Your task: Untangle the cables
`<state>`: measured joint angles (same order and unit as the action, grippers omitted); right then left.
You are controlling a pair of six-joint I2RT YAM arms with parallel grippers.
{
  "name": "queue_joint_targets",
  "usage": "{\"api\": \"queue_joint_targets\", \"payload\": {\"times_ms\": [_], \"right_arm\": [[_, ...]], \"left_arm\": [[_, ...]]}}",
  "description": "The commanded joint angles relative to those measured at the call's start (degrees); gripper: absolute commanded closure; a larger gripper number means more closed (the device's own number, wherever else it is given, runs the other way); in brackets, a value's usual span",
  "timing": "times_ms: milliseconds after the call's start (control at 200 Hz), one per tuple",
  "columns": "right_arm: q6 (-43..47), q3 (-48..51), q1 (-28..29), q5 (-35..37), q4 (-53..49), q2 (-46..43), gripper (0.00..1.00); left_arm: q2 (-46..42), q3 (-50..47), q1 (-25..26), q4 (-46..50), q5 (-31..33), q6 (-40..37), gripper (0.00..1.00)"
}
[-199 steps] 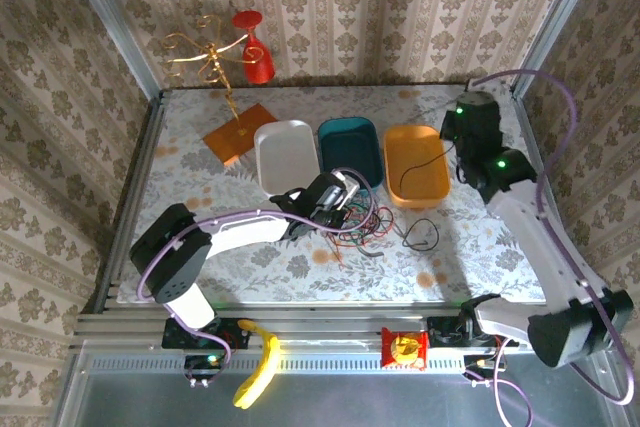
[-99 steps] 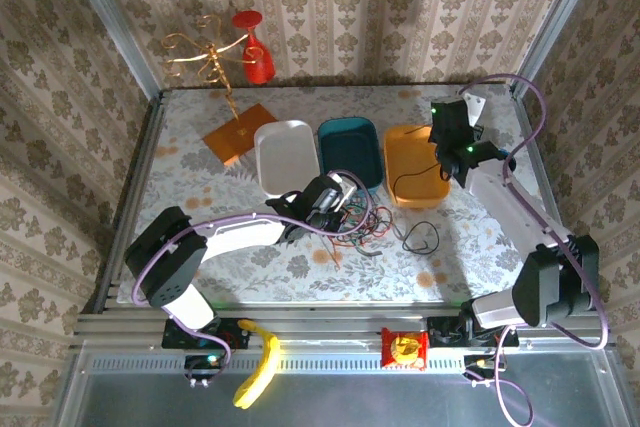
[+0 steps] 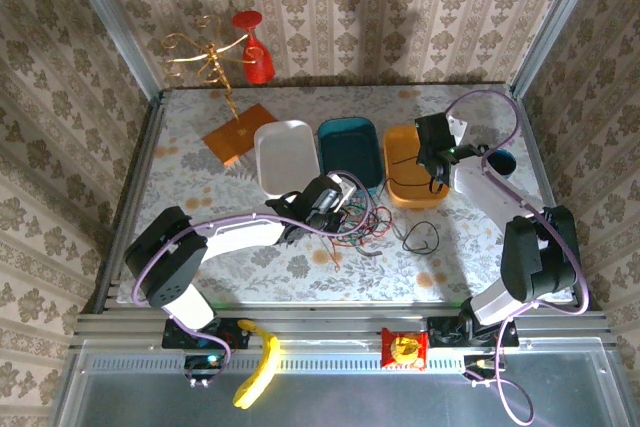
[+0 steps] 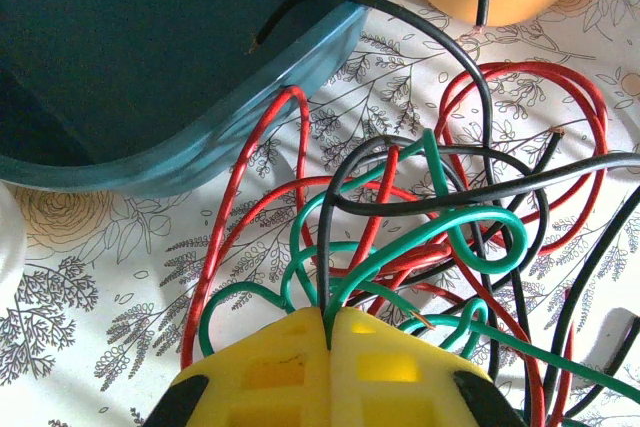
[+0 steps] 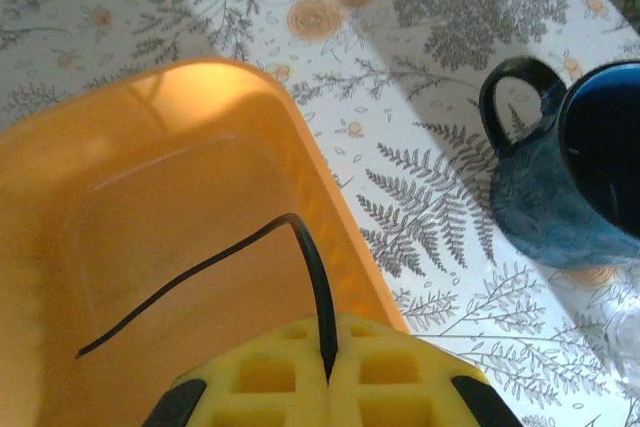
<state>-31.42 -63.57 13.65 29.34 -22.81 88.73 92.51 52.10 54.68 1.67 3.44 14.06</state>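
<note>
Step, by look: parting black cable (image 5: 205, 272) from knot. Right gripper (image 5: 328, 372) over orange bin (image 5: 120, 157), pads pinched tight on black cable, free end inside bin. Left gripper (image 4: 330, 342) clamped on cables (image 3: 358, 227), a red, green and black heap just beside orange bin, arm-base side. Next, likely: right lowers and releases inside bin; left anchors knot.

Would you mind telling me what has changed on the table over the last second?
The right gripper, shut on the black cable, swung left from beside the orange bin to above it, so the cable's free end now hangs over the bin. The arm's shift uncovered a blue mug. The left gripper stayed clamped on the tangle of cables, which looks unchanged.
</note>
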Motion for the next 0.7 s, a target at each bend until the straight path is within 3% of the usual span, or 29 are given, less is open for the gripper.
{"api": "queue_joint_targets", "payload": {"times_ms": [0,270,440,695], "right_arm": [[-2.8,1.6,-0.1,1.3,-2.5,0.0,1.0],[0.2,0.7,-0.1,-5.2,1.5,-6.4,1.0],[4.0,-5.9,0.1,-9.2,0.5,-13.0,1.0],[6.7,-14.1,-0.1,-4.8,-1.1,-16.3,1.0]], "left_arm": [[-1.3,-0.4,-0.3,-0.5,0.6,-0.1,1.0],[-1.9,-1.6,-0.9,-0.7,2.7,1.4,1.0],[-0.5,-0.4,-1.2,-0.6,1.8,1.5,1.0],[2.2,1.6,-1.4,-0.8,0.0,1.4,1.0]]}}
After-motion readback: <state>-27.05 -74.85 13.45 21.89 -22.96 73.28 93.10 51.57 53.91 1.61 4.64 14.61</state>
